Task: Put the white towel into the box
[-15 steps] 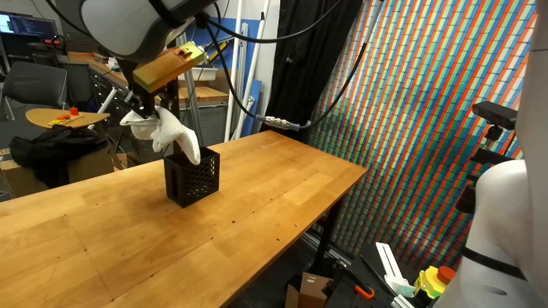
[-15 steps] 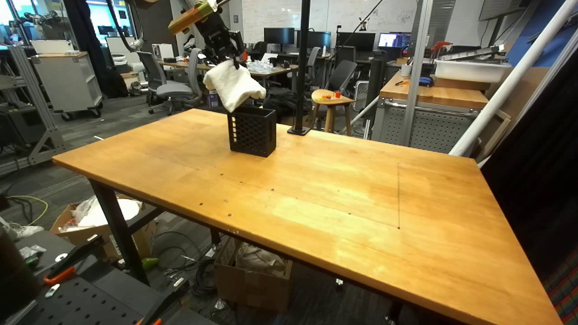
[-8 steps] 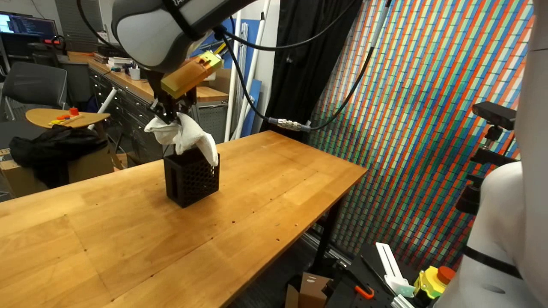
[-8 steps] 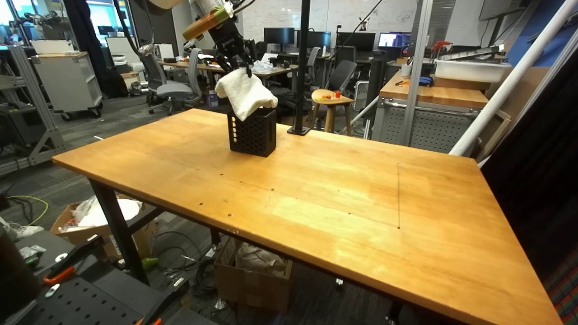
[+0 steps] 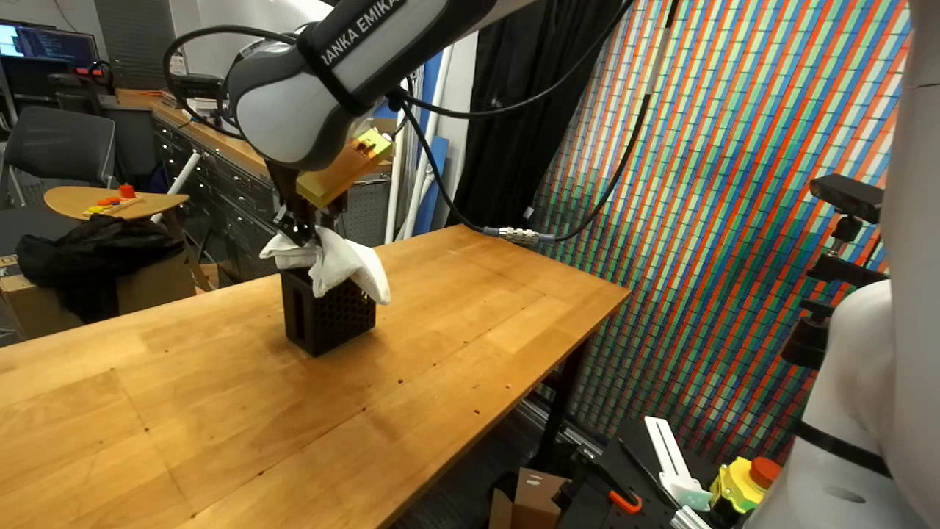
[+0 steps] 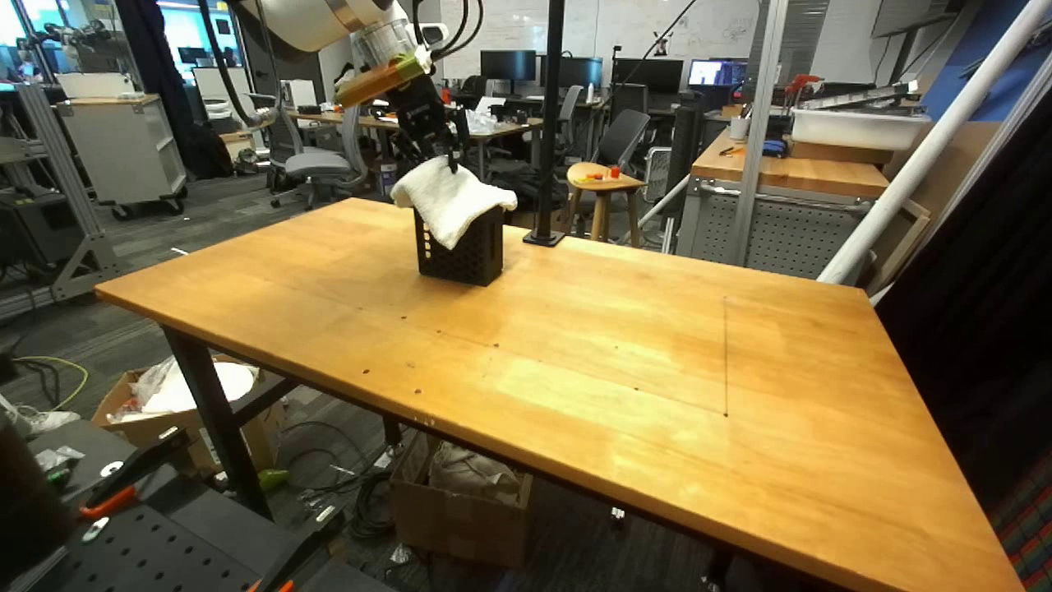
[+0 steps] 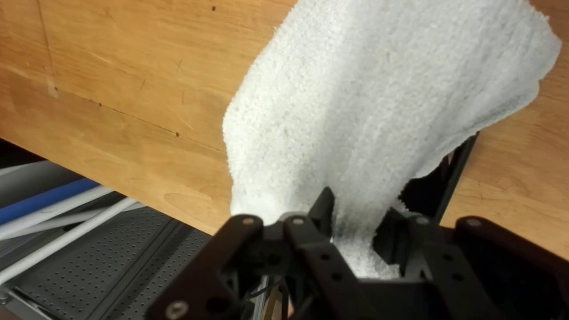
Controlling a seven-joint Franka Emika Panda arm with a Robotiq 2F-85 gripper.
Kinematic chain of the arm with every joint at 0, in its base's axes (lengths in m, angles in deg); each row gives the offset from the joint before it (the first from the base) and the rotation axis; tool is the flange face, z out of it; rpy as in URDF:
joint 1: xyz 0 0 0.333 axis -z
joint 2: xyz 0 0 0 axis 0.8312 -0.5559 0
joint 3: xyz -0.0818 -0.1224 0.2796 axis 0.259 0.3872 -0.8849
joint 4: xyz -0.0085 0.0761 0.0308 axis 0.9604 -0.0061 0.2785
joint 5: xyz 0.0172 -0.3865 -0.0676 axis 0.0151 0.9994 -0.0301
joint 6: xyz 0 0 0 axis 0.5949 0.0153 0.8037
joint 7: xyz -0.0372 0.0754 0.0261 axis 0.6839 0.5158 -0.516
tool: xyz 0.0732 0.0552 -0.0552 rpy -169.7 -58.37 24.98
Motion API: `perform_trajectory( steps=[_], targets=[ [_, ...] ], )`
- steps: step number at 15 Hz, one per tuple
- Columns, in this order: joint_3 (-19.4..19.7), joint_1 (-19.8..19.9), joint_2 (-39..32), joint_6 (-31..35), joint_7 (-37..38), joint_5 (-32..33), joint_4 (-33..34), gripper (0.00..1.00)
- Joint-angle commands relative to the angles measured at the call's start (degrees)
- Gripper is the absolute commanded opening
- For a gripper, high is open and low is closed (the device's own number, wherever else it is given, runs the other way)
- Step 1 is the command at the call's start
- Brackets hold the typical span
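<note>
The gripper (image 7: 358, 218), at a narrow gap, pinches a bunched fold of the white towel (image 6: 450, 201), which hangs over the black box (image 6: 483, 256) on the far side of the surface (image 6: 592, 362).

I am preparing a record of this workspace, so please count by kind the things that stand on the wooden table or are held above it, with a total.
Cloths: 1, the white towel, held by the gripper
Containers: 1, the black box, under the towel
Posts: 1, the black post, at the edge of the table
Total: 3
</note>
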Motion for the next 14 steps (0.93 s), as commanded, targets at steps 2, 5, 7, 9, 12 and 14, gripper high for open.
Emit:
perform_trajectory(
  steps=[2, 5, 7, 9, 12, 14],
  targets=[
    [-0.7, 2.2, 0.9, 5.4, -1.8, -1.7, -3.1, 0.06],
    [-0.6, 3.5, 1.0, 6.7, -3.4, -3.1, -4.6, 0.06],
    [-0.9, 4.7, 0.9, 6.7, -6.2, -5.8, -5.2, 0.06],
    [-1.5, 6.0, 0.2, 6.0, -10.2, -9.6, -4.5, 0.06],
    [-3.1, 7.3, -2.2, 4.0, -16.9, -15.8, -1.1, 0.06],
    [-4.1, 7.7, -4.0, 2.3, -20.7, -18.6, 1.8, 0.06]
  ],
)
